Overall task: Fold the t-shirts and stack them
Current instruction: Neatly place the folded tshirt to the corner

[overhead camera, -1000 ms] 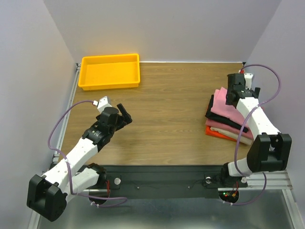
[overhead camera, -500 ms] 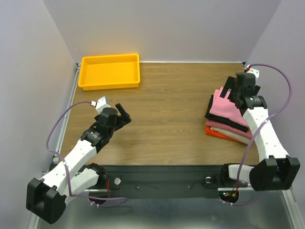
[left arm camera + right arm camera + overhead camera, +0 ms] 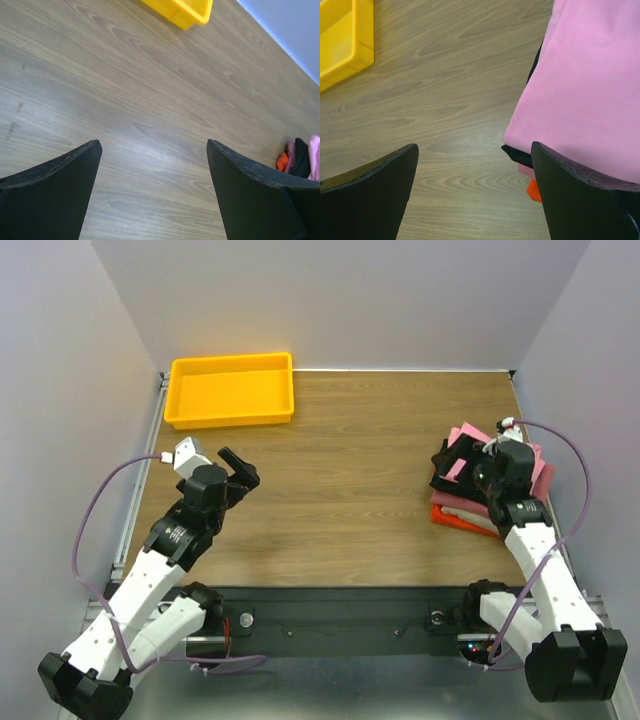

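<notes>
Rightward on the table (image 3: pixel 350 460), folded t-shirts (image 3: pixel 585 75) lie stacked, pink topmost; left fingers (image 3: pixel 50 192) and right fingers (image 3: pixel 580 192) spread.

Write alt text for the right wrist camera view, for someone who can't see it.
A folded pink shirt fills the right side, lying on a black shirt with an orange-red one peeking out below, on a wooden table. The open right gripper frames the bottom; a yellow tray sits top left.
</notes>
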Available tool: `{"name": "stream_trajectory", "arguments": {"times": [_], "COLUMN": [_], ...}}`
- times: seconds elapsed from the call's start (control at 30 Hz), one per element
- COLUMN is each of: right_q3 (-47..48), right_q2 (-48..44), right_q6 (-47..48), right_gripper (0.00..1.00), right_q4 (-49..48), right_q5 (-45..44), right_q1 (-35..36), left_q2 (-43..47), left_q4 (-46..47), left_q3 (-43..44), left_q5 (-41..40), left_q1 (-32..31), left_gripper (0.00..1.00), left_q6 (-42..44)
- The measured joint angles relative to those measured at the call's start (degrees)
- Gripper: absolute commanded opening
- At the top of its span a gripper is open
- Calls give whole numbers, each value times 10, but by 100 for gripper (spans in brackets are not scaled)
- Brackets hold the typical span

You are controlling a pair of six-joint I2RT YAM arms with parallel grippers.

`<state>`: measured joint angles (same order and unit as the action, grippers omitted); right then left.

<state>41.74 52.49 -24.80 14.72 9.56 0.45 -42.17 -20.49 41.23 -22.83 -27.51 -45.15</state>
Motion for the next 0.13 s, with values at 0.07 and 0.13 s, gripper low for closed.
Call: {"name": "stream_trajectory", "arguments": {"times": [0.07,0.13], "right_q3": [-21,-36], "right_q2": [-17,-38], "right_q6": [-9,-10], "right_gripper": [100,100], "right_q4": [-21,-36], "right_q5": [13,21], "right_q1": [0,0], "left_q2": [11,21], "left_q4": [-8,-14], "left_q3": [5,6], "left_q5": [-11,-19], "left_q1": [0,0], "left_gripper": [99,99], "left_q6": [-4,-8]}}
